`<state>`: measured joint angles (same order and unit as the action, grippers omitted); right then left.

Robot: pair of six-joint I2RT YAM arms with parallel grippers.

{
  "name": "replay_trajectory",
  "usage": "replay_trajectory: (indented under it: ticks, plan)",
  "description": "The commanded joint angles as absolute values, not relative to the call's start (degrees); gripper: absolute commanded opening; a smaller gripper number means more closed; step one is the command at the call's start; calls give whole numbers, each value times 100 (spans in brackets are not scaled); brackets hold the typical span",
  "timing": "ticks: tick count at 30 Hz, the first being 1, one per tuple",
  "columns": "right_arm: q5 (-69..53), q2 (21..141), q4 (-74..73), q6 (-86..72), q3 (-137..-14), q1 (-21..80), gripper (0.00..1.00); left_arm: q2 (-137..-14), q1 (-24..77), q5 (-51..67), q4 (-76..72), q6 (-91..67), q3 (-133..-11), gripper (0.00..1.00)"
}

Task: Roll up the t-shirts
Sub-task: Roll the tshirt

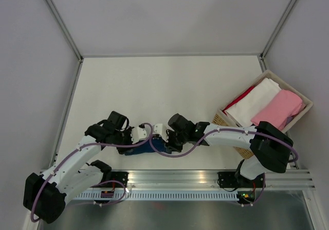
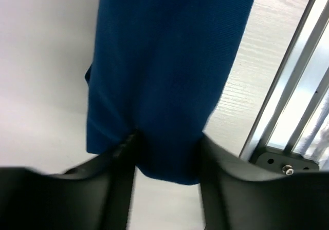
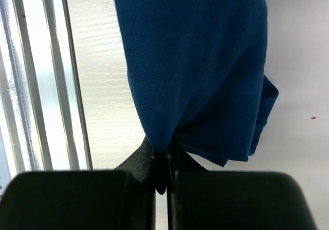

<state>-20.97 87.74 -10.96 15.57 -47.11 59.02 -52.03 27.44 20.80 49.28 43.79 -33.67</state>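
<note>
One navy t-shirt [image 1: 148, 148] sits gathered into a long bundle close to the near edge of the table [image 1: 154, 86], about midway along it, between the two arms. The right fingers [image 3: 146, 163] are pinched shut on a thin fold at one end. The left fingers [image 2: 121, 160] stand wide astride the other end, and I cannot tell whether they press it. It looks light, limp and slightly stretchy, so it will probably sag and unroll unless both ends are held through several layers. Folded cloths [image 1: 259, 99] fill a basket [image 1: 222, 119] at the right edge.
</note>
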Motion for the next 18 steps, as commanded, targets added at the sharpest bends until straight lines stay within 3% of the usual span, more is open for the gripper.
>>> replay_trajectory:
  ticks: [1, 3, 4, 11, 14, 15, 16, 18]
  plan:
    - [-2592, 8666, -1204, 1424, -4922, 5871, 0, -5194, 2751, 1819, 4710, 4420, -3489, 46]
    - [-2882, 8622, -1300, 1363, -4896, 5862, 0, -5186, 2751, 1846, 4886, 4535, -3480, 20]
    - [-3013, 8596, -1327, 1336, -4878, 5862, 0, -5194, 2751, 1854, 4930, 4640, -3472, 3]
    - [-4595, 8867, -1810, 1617, -4860, 5520, 0, -5606, 2549, 2319, 5607, 5518, -3954, 2]
    - [-4825, 9035, -1724, 1714, -4913, 5161, 1, -6054, 1718, 2785, 5870, 6089, -4244, 2]
    - [-4895, 9053, -1627, 1688, -4922, 5055, 4, -6186, 1496, 3082, 6002, 6430, -4410, 2]
    - [-4869, 9044, -1469, 1583, -4931, 4967, 16, -6544, 1329, 3163, 6038, 6521, -4499, 2]
    - [-4477, 9053, -942, 1214, -4939, 4720, 29, -6880, 1178, 3330, 6082, 6513, -4666, 2]
